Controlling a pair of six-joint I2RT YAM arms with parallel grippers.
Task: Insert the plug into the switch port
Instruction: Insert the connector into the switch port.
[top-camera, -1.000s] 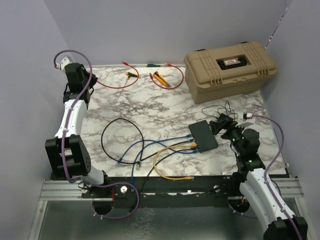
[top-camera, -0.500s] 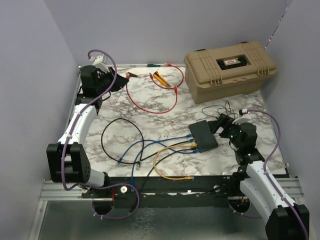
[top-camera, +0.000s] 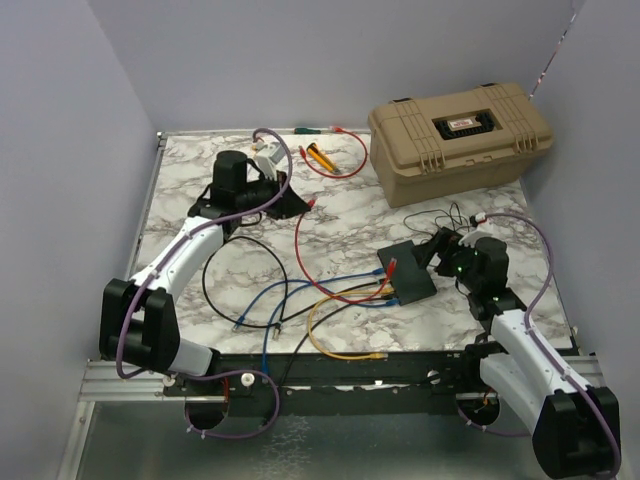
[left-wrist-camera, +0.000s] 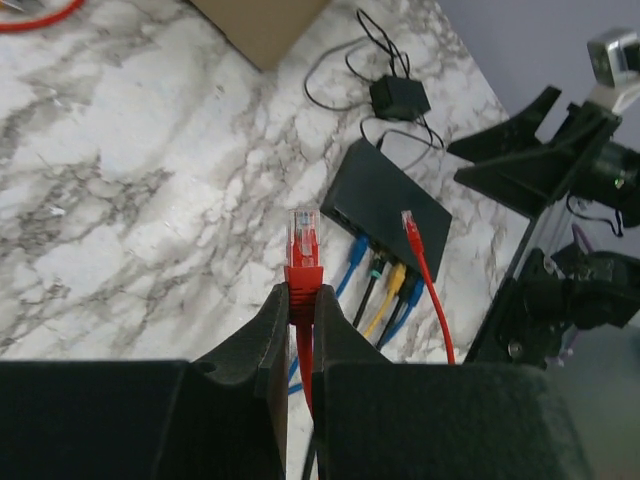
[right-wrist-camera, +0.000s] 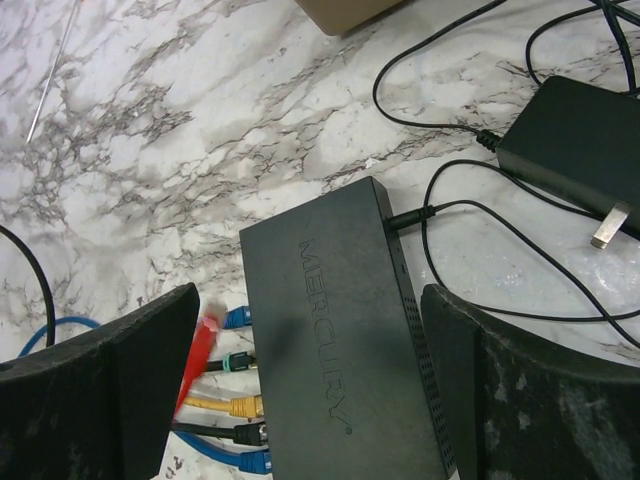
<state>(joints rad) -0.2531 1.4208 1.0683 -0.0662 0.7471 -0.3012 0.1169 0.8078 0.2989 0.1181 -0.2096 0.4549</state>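
Observation:
The switch (top-camera: 406, 272) is a flat dark-grey box right of centre, with blue, black and yellow cables plugged into its near-left edge. My left gripper (top-camera: 303, 204) is over the middle of the table, shut on a red plug (left-wrist-camera: 303, 240) that sticks out past the fingertips and points toward the tan case. The red cable's other plug (left-wrist-camera: 408, 221) lies at the switch's port edge; it also shows, blurred, in the right wrist view (right-wrist-camera: 205, 335). My right gripper (right-wrist-camera: 310, 295) is open wide, a finger either side of the switch (right-wrist-camera: 340, 330), and holds nothing.
A big tan case (top-camera: 460, 125) stands at the back right. A small black power adapter (right-wrist-camera: 585, 140) with a thin cord lies just behind the switch. A second red cable (top-camera: 330, 165) and an orange-handled tool lie at the back. Loose cables (top-camera: 270, 300) loop across the front.
My left arm has swung from the back left corner to the middle, carrying the red plug and dragging its cable. The cable's free end now lies by the switch. The right gripper barely moved.

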